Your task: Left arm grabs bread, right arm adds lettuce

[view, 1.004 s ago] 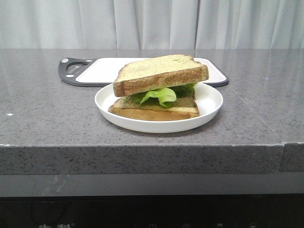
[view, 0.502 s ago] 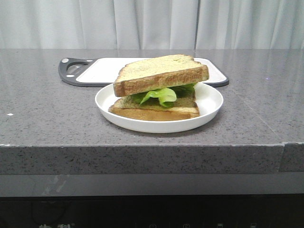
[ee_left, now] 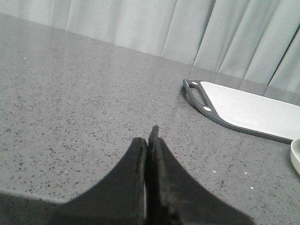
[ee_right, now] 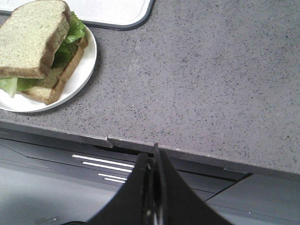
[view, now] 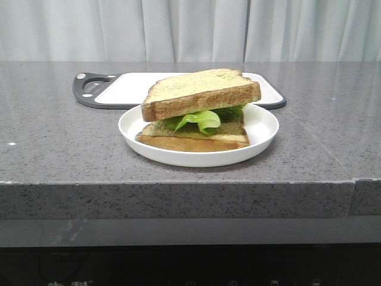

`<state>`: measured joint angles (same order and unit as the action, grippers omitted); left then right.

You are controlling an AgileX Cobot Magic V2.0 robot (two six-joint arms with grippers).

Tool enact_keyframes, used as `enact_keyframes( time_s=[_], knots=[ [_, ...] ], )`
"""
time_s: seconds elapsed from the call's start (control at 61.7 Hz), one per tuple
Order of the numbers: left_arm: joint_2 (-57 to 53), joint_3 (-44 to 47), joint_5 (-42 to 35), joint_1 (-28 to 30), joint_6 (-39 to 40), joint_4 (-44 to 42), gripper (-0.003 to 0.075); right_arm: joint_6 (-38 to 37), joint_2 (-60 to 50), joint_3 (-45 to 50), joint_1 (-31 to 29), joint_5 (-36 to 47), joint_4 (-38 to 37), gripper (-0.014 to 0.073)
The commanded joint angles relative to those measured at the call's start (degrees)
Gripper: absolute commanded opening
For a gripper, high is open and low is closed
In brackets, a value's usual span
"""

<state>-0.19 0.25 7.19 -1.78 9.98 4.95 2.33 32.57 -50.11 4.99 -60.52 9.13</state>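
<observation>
The bread (view: 199, 91) lies tilted on top of the lettuce (view: 202, 120), which rests on a thinner slice (view: 196, 140) on a white plate (view: 265, 128). In the right wrist view the bread (ee_right: 30, 37), lettuce (ee_right: 75, 32) and plate (ee_right: 79, 77) show too. My left gripper (ee_left: 150, 136) is shut and empty, low over bare counter, away from the plate. My right gripper (ee_right: 152, 154) is shut and empty, hanging past the counter's front edge, to the right of the plate. Neither arm shows in the front view.
A white cutting board with a dark grey rim and handle (view: 98, 89) lies behind the plate; it also shows in the left wrist view (ee_left: 243, 110) and the right wrist view (ee_right: 117, 11). The counter's front edge (ee_right: 187, 152) runs just ahead of my right gripper. Curtains hang behind.
</observation>
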Motion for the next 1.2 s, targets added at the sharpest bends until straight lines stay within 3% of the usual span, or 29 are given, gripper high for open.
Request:
enact_keyframes(
  time_s=[0.0, 0.259, 0.454, 1.182],
  knots=[
    [-1.2, 0.3, -5.5, 0.0, 0.4, -1.8, -0.0020, 0.3, 0.2, -1.4, -0.3, 3.2, 0.5, -0.0067],
    [-1.2, 0.3, -6.7, 0.0, 0.2, -3.7, -0.0020, 0.3, 0.2, -1.4, -0.3, 3.3, 0.5, -0.0067],
    [-1.2, 0.3, -13.3, 0.0, -5.0, -4.0, -0.0020, 0.3, 0.2, -1.4, -0.3, 3.3, 0.5, -0.0067],
    [-1.2, 0.3, -12.5, 0.0, -5.0, -4.0, -0.0020, 0.3, 0.2, -1.4, -0.3, 3.3, 0.5, -0.0067]
  ],
)
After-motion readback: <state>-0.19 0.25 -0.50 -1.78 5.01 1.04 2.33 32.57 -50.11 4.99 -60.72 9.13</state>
